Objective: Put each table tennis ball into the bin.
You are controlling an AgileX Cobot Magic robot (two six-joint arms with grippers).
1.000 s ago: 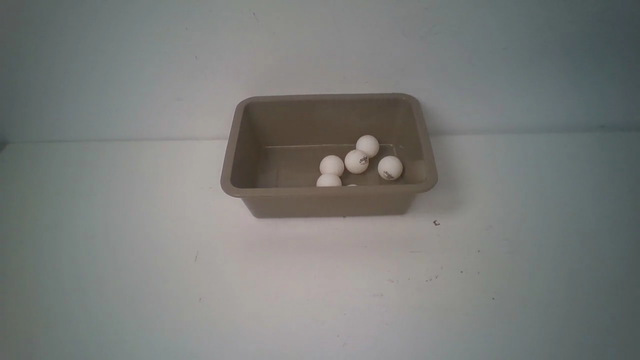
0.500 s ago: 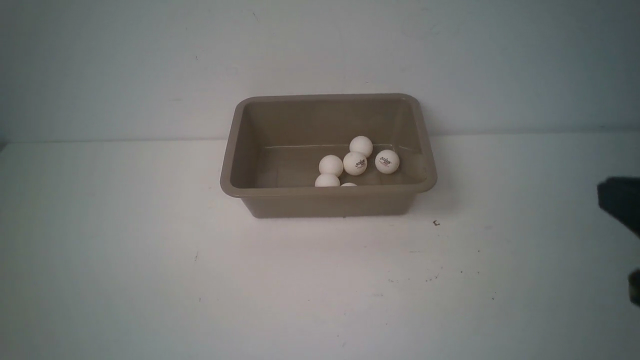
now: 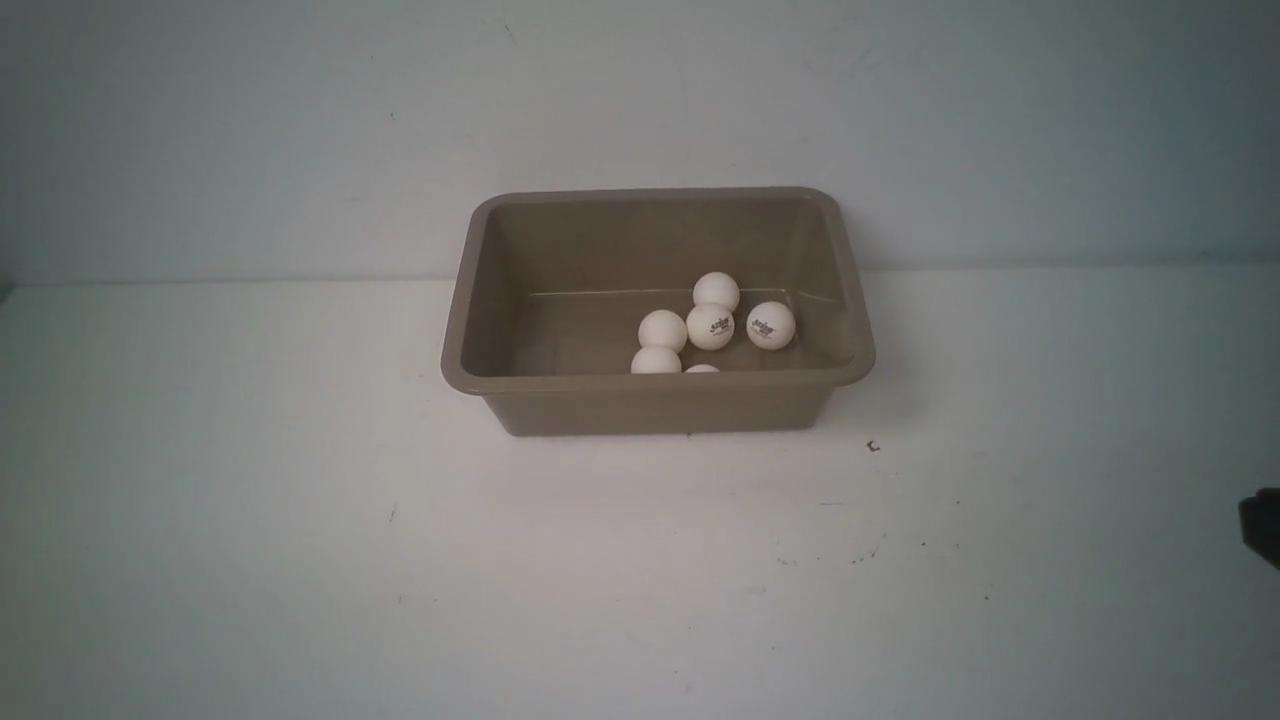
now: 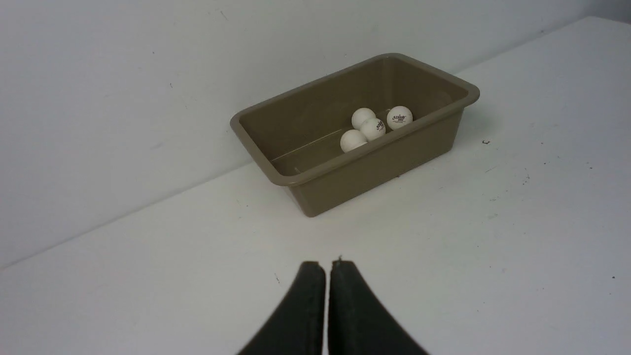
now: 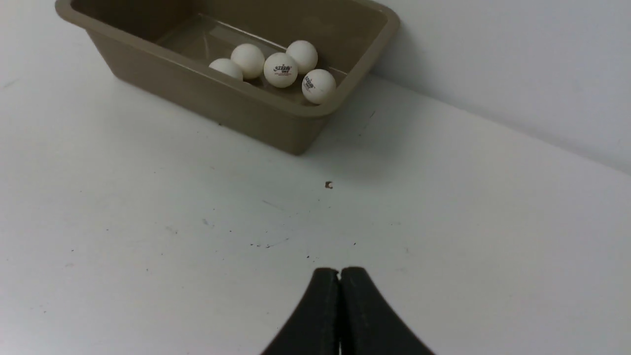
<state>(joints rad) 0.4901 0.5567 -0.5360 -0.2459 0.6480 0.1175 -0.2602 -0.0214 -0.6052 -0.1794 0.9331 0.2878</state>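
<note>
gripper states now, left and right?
Left gripper: closed, holding nothing.
Right gripper: closed, holding nothing.

The bin [image 3: 657, 400] sits on the table [image 3: 250, 560] at the middle of its far edge, close before the wall [image 3: 640, 100] behind it, and the table tennis balls [image 3: 710, 326] lie clustered in the bin's right half, toward its near wall, several touching. My right gripper [image 5: 339, 276] is well apart from the bin toward the table's right edge, my left gripper [image 4: 328, 268] well apart toward its near left, both over bare tabletop.
</note>
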